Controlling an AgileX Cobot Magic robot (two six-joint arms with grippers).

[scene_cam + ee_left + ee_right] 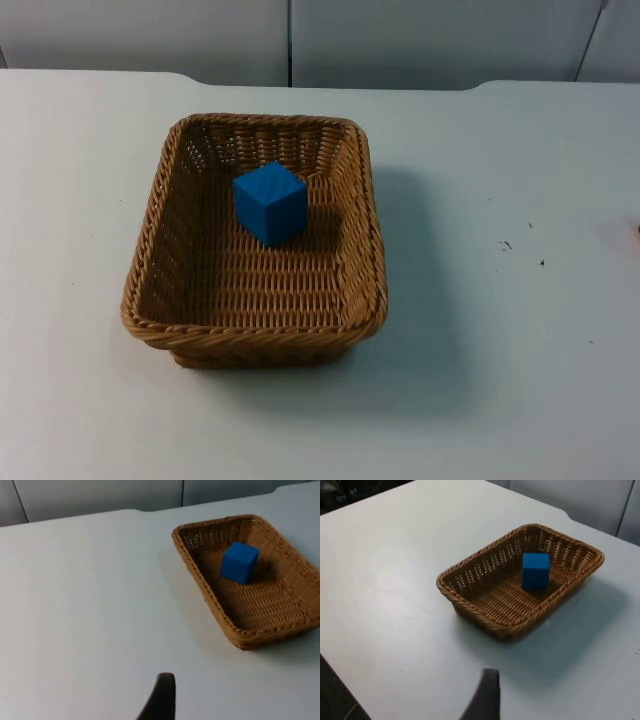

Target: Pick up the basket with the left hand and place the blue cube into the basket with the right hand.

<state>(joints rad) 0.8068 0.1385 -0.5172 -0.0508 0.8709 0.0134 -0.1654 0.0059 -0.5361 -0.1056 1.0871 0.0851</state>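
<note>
A brown wicker basket (366,200) rests flat on the white table, a little left of the middle. A blue cube (270,203) sits inside it on the woven floor, toward the far wall. The left wrist view has the basket (196,575) and the cube (239,562) well ahead of my left gripper (162,700), which hangs over bare table, apart from both. From the right wrist view, my right gripper (485,697) likewise stays clear of the basket (470,600) and the cube (535,571). Neither gripper touches anything.
The grey partition wall (300,40) closes off the back of the table (500,350). A few small dark specks (505,245) mark the surface to the right of the basket. The right wrist view catches a table edge (335,672) with dark floor beyond.
</note>
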